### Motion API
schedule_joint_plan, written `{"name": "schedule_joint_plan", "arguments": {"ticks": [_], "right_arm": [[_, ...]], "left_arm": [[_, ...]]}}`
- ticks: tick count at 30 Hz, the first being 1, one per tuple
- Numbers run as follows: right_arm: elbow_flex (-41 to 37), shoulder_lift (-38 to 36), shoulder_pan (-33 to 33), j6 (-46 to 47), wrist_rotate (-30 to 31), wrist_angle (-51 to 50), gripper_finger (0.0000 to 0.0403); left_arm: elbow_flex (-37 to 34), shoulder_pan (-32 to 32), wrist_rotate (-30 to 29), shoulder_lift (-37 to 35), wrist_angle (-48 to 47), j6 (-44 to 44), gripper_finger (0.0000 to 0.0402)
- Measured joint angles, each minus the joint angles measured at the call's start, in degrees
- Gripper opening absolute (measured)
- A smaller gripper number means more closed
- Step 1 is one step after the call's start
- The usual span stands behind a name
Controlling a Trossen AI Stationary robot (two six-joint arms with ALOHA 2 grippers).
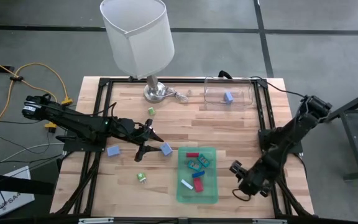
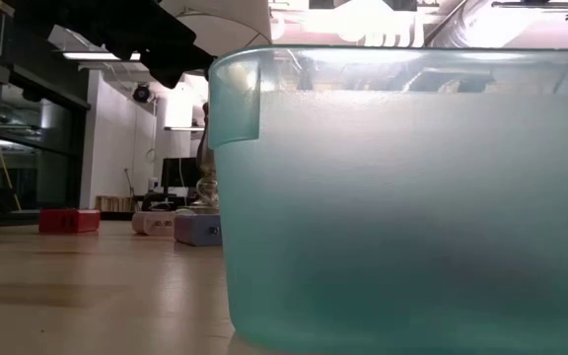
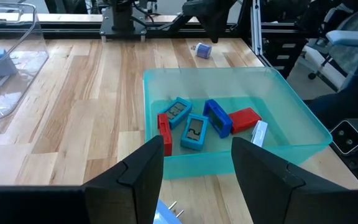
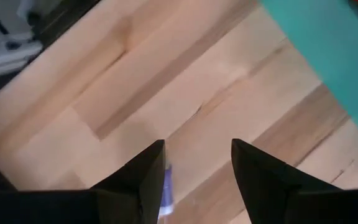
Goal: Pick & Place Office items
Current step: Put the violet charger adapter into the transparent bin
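A green translucent tray point(image 1: 210, 196) near the table's front holds several office items: red, blue and teal blocks point(image 3: 194, 124) and a white stick point(image 3: 259, 132). My left gripper point(image 1: 146, 142) stands open left of the tray. A blue-purple block point(image 1: 166, 148) lies on the table just beside its fingertips, and shows low between the fingers in the left wrist view point(image 3: 165, 215). My right gripper point(image 1: 237, 179) is open and points down over the table right of the tray. A small purple-white piece point(image 3: 202, 51) lies there, half hidden by one finger in the right wrist view point(image 4: 165, 190).
A lamp point(image 1: 138, 37) stands at the back. A clear container point(image 1: 229, 93) at the back right holds a blue piece point(image 1: 228, 97). Loose pieces lie on the wood: a blue block point(image 1: 113, 150) and green ones point(image 1: 151, 111) point(image 1: 142, 177). Black frame rails point(image 1: 98, 112) line the table's sides.
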Motion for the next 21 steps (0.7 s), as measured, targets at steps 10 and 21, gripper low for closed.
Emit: {"name": "schedule_joint_plan", "arguments": {"ticks": [10, 21], "right_arm": [[0.00, 0.00, 4.18, 5.32, 2.16, 0.64, 0.0171], [0.00, -0.02, 4.75, 5.65, 2.39, 4.60, 0.0171]], "left_arm": [[0.00, 0.00, 0.00, 0.00, 0.00, 0.00, 0.0184], [0.00, 0.00, -0.01, 0.01, -0.01, -0.01, 0.0184]]}}
